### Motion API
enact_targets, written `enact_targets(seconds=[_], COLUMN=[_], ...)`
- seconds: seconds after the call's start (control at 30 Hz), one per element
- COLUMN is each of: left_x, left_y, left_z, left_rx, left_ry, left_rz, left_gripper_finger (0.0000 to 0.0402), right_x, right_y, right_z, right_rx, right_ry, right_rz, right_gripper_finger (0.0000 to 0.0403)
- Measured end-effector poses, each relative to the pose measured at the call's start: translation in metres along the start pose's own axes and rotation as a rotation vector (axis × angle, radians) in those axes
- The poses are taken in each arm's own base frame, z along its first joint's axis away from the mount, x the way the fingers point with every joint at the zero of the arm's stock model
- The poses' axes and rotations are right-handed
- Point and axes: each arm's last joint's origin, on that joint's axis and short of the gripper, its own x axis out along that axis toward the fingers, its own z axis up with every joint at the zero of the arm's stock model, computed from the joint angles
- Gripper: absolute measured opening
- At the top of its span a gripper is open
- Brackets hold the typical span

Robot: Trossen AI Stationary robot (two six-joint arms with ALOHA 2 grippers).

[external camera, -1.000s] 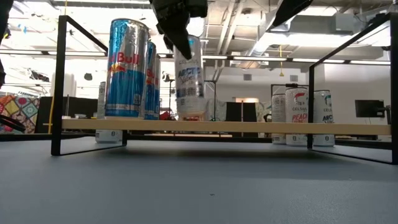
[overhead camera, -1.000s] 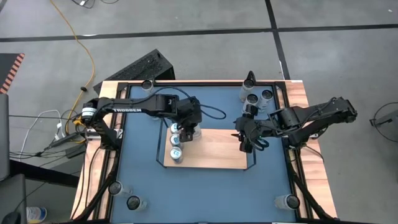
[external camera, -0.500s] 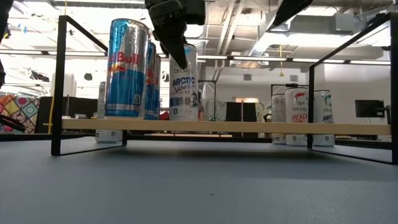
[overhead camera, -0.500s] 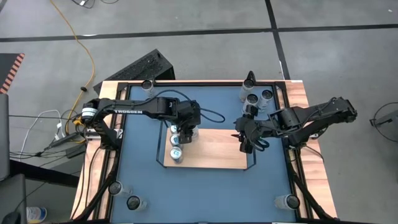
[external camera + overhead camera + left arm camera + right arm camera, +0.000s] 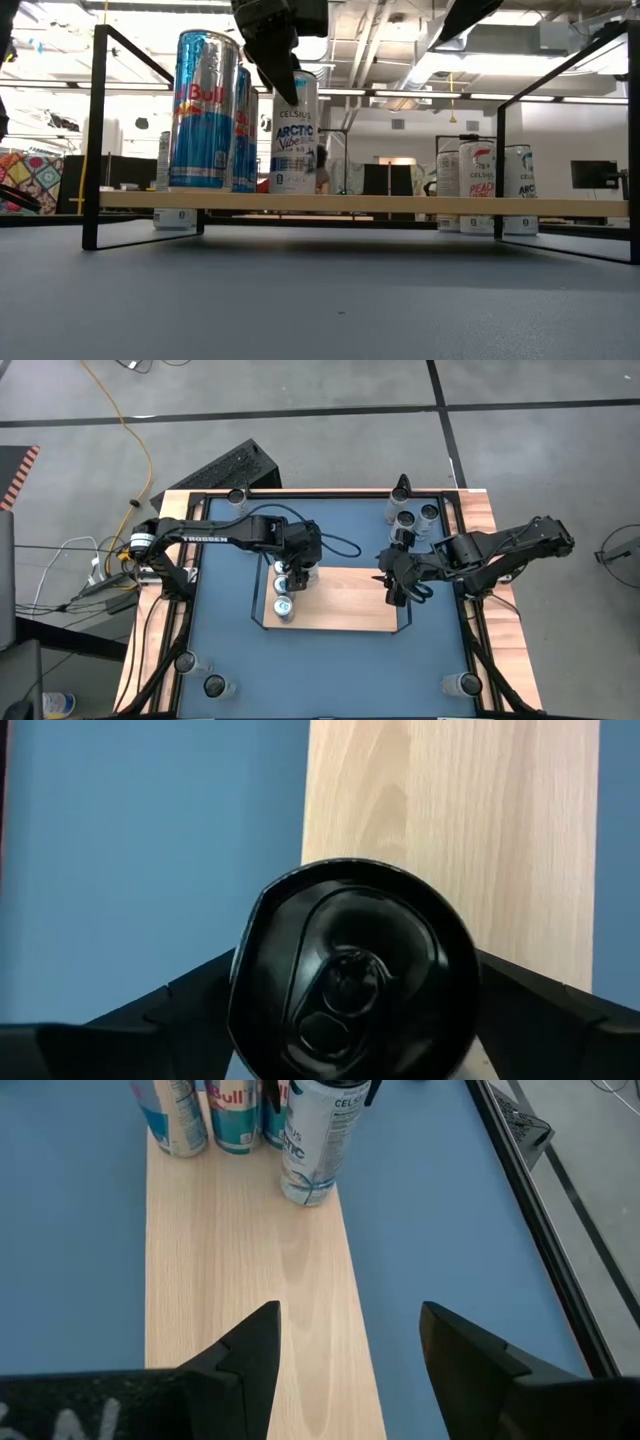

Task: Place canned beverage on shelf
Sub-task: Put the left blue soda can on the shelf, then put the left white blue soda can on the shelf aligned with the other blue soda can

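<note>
My left gripper (image 5: 300,567) is open around a white Celsius can (image 5: 296,140) with a black lid (image 5: 350,970), at the left end of the shelf (image 5: 345,605). The shelf is a light-wood board in a black wire frame. Three Red Bull cans (image 5: 283,596) stand on the board's left end, right beside the released can (image 5: 315,1140). My right gripper (image 5: 350,1360) is open and empty above the shelf's right end (image 5: 400,585). My left gripper has the can's upper wall (image 5: 245,990), just under the black rim, between its two open fingers. The fingers (image 5: 275,60) come from above and point down. The can stands nearly upright, its base (image 5: 293,188) on the shelf board.
Three cans (image 5: 416,515) stand on the blue tabletop beyond the shelf's far right corner. Single cans stand at the table's far left and near right corners (image 5: 236,495) (image 5: 200,675) (image 5: 465,683), and two at the near left. Most of the board (image 5: 240,1280) is bare wood.
My left gripper has moved a little toward the table's left edge and the Red Bull cans, and has opened around the Celsius can. The can was tilted and now stands nearly upright, closer to the Red Bull cans.
</note>
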Motion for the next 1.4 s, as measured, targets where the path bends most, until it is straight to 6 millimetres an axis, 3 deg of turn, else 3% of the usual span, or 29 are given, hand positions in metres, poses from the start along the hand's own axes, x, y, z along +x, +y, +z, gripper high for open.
enact_targets(seconds=[0.53, 0.77, 0.87, 1.0, 1.1, 1.27, 1.4], left_x=[-0.028, -0.062, -0.093, -0.146, -0.165, -0.166, -0.146], left_y=[0.003, 0.005, 0.007, 0.013, 0.022, 0.045, 0.064], left_z=[0.001, 0.008, 0.003, -0.014, -0.033, -0.072, -0.092], left_rx=[0.000, -0.006, -0.001, -0.040, -0.110, -0.238, -0.380], left_ry=[-0.041, -0.095, -0.050, -0.118, -0.167, -0.134, -0.091], left_rz=[0.033, 0.037, 0.077, 0.169, 0.246, 0.316, 0.362], left_gripper_finger=[0.0332, 0.0332, 0.0332, 0.0332, 0.0332, 0.0332, 0.0332], right_x=[0.000, 0.000, 0.000, 0.000, 0.000, 0.000, 0.001], right_y=[0.000, 0.000, 0.000, 0.000, 0.000, 0.000, -0.001], right_z=[0.001, 0.002, 0.001, 0.002, 0.002, 0.002, 0.002], right_rx=[0.002, 0.005, 0.005, 0.007, 0.007, 0.003, 0.007], right_ry=[-0.007, -0.014, -0.012, -0.014, -0.014, -0.015, -0.015], right_rz=[0.003, 0.005, 0.005, 0.005, 0.006, 0.004, -0.001], right_gripper_finger=[0.0219, 0.0219, 0.0219, 0.0219, 0.0219, 0.0219, 0.0219])
